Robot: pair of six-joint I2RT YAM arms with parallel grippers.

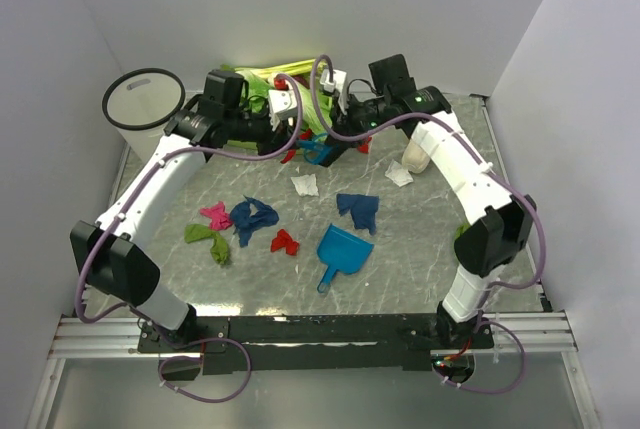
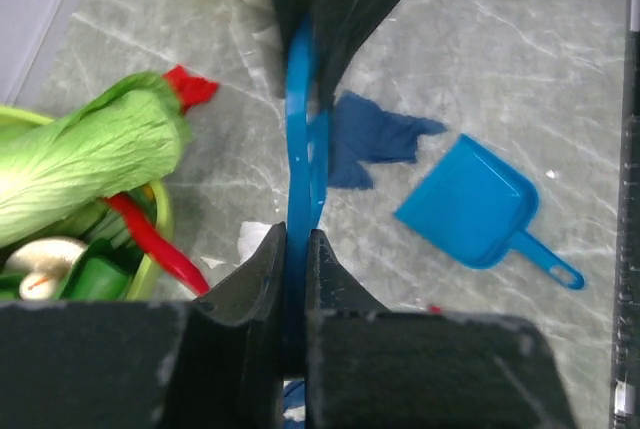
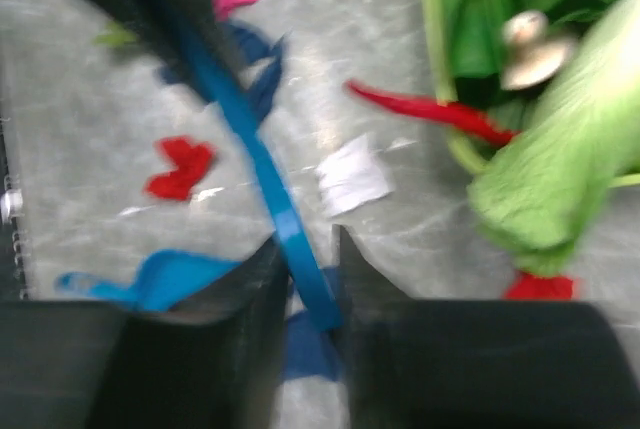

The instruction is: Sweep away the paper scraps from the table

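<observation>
Sweeping is not started: paper scraps point(image 1: 357, 209) cover the table point(image 1: 420, 239); left gripper point(image 2: 295, 249) pinches a blue handle point(image 2: 300, 129) at twelve o'clock, right gripper point(image 3: 305, 249) closing on it too.

Blue dustpan point(image 1: 343, 251) in front; blue handle point(image 2: 299, 149), white bin point(image 1: 140, 109), vegetable tray point(image 1: 262, 76) behind.

A plain white back wall point(image 1: 300, 9) meets a white left wall point(image 1: 40, 99) and a white right wall point(image 1: 590, 99), closing in the grey-green, marble-veined table point(image 1: 415, 271) on three sides. Along the table's near edge runs a black rail point(image 1: 320, 329) on an aluminium frame point(image 1: 100, 334). A white, black-rimmed bin point(image 1: 140, 109) stands at the far-left corner. The light is soft and even, with a pale sheen near the front edge.
</observation>
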